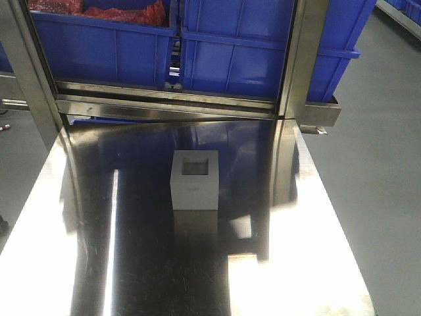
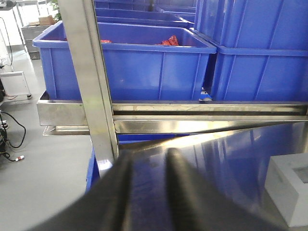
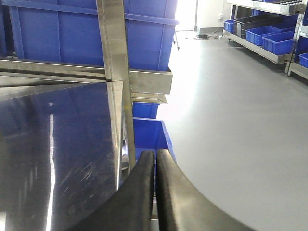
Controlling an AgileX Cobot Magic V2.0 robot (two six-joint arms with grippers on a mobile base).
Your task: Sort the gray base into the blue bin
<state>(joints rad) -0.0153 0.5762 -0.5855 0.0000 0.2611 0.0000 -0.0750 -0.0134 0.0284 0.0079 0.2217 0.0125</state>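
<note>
Base (image 1: 195,179) sits mid-way along the desk (image 1: 131,263), recess up; it looks rigid, matte and light, best pinched across two opposite side walls. Left pincer (image 2: 149,161) hangs slightly open over the desk's left side; right pincer (image 3: 155,158) is closed, empty, at the desk's right edge.

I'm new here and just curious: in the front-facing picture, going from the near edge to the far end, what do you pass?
Shiny steel table top → gray base → steel shelf rail → blue crates, the left one holding something red.
</note>
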